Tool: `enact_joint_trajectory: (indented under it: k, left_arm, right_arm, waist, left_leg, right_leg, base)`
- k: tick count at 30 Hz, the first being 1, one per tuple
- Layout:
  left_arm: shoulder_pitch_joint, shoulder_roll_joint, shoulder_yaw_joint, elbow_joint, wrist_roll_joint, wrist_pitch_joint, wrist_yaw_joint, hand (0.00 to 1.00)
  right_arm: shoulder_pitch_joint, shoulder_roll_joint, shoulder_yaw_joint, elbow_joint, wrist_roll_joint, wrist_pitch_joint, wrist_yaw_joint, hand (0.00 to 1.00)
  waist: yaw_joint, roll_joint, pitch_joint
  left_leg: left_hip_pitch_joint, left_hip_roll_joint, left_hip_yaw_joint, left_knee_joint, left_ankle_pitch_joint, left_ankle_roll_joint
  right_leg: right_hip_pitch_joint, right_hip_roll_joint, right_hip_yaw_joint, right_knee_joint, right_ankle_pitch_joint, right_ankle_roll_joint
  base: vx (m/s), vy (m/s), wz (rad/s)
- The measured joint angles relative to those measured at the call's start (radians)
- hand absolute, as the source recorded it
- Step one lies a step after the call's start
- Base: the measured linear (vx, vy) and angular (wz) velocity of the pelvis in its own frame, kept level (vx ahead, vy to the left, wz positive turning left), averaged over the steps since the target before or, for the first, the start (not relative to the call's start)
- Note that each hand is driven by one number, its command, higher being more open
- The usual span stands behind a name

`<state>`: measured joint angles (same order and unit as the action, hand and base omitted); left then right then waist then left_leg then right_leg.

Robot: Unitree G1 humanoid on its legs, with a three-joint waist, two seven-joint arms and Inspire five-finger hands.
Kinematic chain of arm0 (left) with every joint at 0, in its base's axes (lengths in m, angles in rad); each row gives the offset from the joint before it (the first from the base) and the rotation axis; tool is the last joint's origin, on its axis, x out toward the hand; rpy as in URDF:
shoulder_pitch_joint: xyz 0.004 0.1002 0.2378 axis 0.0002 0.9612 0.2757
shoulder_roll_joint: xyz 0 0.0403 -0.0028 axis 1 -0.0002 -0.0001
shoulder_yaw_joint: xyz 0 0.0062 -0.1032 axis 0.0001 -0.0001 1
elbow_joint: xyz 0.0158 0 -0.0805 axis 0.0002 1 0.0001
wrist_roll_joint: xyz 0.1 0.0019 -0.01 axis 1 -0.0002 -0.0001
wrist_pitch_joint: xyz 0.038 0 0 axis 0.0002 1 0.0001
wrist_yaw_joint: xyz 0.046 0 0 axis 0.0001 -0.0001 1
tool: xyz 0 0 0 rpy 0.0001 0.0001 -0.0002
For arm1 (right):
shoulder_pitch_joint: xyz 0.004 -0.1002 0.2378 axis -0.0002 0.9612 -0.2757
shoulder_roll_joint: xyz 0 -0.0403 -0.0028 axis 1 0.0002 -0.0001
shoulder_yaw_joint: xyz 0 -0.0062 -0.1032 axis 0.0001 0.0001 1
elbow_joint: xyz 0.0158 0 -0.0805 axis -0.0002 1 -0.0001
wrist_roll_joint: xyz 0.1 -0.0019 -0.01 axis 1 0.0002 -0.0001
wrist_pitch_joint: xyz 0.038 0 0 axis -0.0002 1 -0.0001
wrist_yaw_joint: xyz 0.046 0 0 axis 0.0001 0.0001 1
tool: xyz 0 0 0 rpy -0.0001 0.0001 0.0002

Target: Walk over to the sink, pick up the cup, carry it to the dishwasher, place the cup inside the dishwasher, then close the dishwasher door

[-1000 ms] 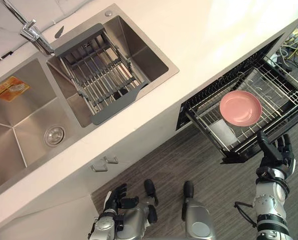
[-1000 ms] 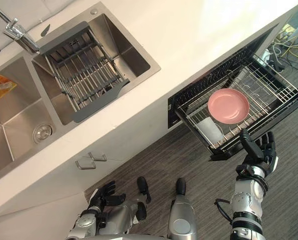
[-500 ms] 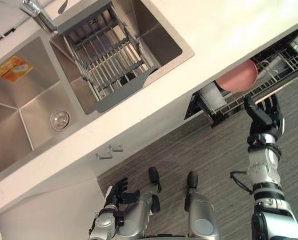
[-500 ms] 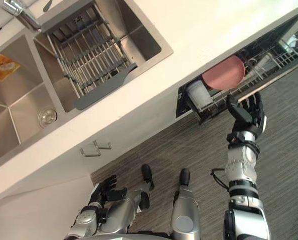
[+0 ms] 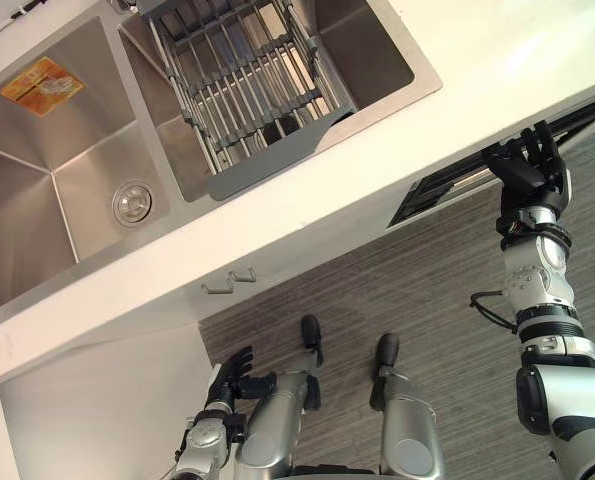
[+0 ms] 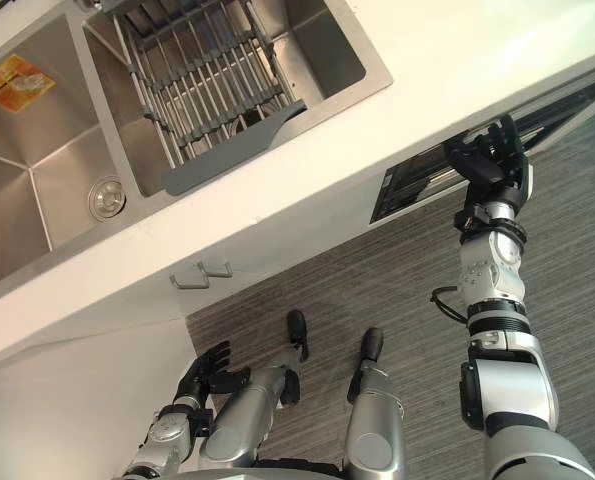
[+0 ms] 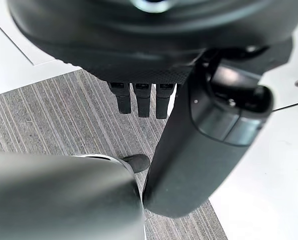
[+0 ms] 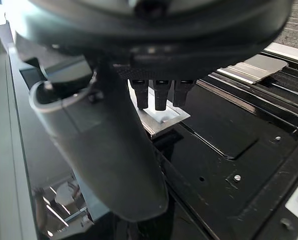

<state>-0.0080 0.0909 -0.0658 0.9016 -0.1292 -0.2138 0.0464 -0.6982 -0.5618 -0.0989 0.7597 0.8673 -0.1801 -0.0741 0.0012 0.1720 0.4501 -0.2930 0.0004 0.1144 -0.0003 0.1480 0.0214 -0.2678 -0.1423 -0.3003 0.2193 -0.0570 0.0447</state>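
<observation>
The dark left hand point(image 5: 232, 372) hangs low beside the robot over the grey striped floor point(image 5: 377, 290), fingers straight and relaxed, holding nothing. Above it, a small silver double-hook handle point(image 5: 229, 281) sits on the white cabinet front. The dark right hand point(image 5: 527, 170) is raised to the black dishwasher door point(image 5: 437, 188), which shows as a narrow dark strip just under the edge of the white desk point(image 5: 497, 50). This hand is released, its fingers spread and straight; in the right wrist view they point at the door's glossy black panel point(image 8: 229, 150), close to a small pale metal latch piece point(image 8: 161, 119), and grasp nothing. Where the cup is I cannot tell. Farther off, set into the desk, lies the stainless steel double sink point(image 5: 57, 180), with a round drain point(image 5: 133, 202) and an orange sticker point(image 5: 41, 80) in one basin and a grey slatted drain rack point(image 5: 257, 100) spanning the other
</observation>
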Motion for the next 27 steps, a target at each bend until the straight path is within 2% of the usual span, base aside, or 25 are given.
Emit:
enact_joint_trajectory:
  k: [5,10,14,15,18,20,22,27]
  left_arm:
    - [0.000,0.004,0.000,0.003,0.001,0.000,0.000,0.90]
    - [-0.004,0.006,-0.002,0.008,0.003,0.000,0.000,0.90]
    - [-0.004,0.009,-0.003,0.020,0.012,0.000,0.000,0.90]
    - [-0.004,0.010,-0.004,0.024,0.013,0.001,-0.001,0.90]
    - [-0.001,0.010,-0.008,0.050,0.037,0.015,-0.001,0.90]
    - [0.008,0.013,-0.008,0.052,0.052,0.019,0.000,0.90]
    - [0.034,0.016,-0.005,0.054,0.054,0.025,0.002,0.90]
    - [0.066,0.021,-0.001,0.056,0.074,0.034,0.015,0.90]
  right_arm:
    - [0.007,-0.012,0.031,-0.006,-0.078,0.013,0.000,0.90]
    - [0.143,-0.020,0.079,-0.131,-0.169,0.014,0.042,0.90]
    - [0.303,0.040,0.121,-0.245,-0.313,0.022,0.092,0.90]
    - [0.381,0.097,0.136,-0.292,-0.387,0.023,0.101,0.90]
    - [0.530,0.201,0.141,-0.339,-0.528,0.025,0.108,0.90]
    - [0.592,0.235,0.141,-0.344,-0.590,0.026,0.106,0.90]
    - [0.687,0.276,0.139,-0.349,-0.666,0.026,0.094,0.90]
    - [0.812,0.330,0.120,-0.340,-0.795,0.035,0.081,0.90]
  waist:
    - [-0.001,-0.002,0.002]
    - [-0.003,-0.019,-0.001]
    - [-0.008,-0.066,-0.021]
    - [-0.009,-0.090,-0.042]
    - [-0.011,-0.121,-0.096]
    - [-0.013,-0.131,-0.114]
    - [-0.016,-0.141,-0.157]
    - [-0.020,-0.147,-0.218]
  left_leg:
    - [0.010,0.016,-0.006,-0.023,0.017,-0.015]
    - [0.022,0.026,-0.012,-0.024,0.027,-0.025]
    - [0.066,0.025,-0.020,-0.028,0.025,-0.031]
    - [0.077,0.025,-0.024,-0.034,0.023,-0.033]
    - [0.099,0.018,-0.031,-0.055,0.022,-0.034]
    - [0.126,0.012,-0.033,-0.072,0.022,-0.034]
    - [0.150,0.004,-0.035,-0.086,0.016,-0.035]
    - [0.182,-0.004,-0.043,-0.087,0.001,-0.032]
  right_leg:
    - [0.000,0.011,-0.005,0.001,-0.004,-0.009]
    - [0.010,0.023,-0.007,0.001,-0.006,-0.013]
    - [0.062,0.026,-0.009,-0.015,-0.011,-0.011]
    - [0.076,0.027,-0.013,-0.026,-0.013,-0.011]
    - [0.099,0.022,-0.024,-0.039,-0.017,-0.006]
    - [0.124,0.018,-0.028,-0.047,-0.019,-0.002]
    - [0.150,0.013,-0.031,-0.065,-0.023,0.009]
    - [0.198,0.011,-0.038,-0.097,-0.021,0.021]
  base:
    - [-0.02,-0.032,0.02]
    - [0.04,-0.047,-0.02]
    - [0.06,-0.021,0.01]
    - [0.05,-0.014,0.10]
    - [0.04,0.006,0.12]
    - [0.03,0.023,0.08]
    - [0.03,0.041,0.05]
    - [0.04,0.016,0.04]
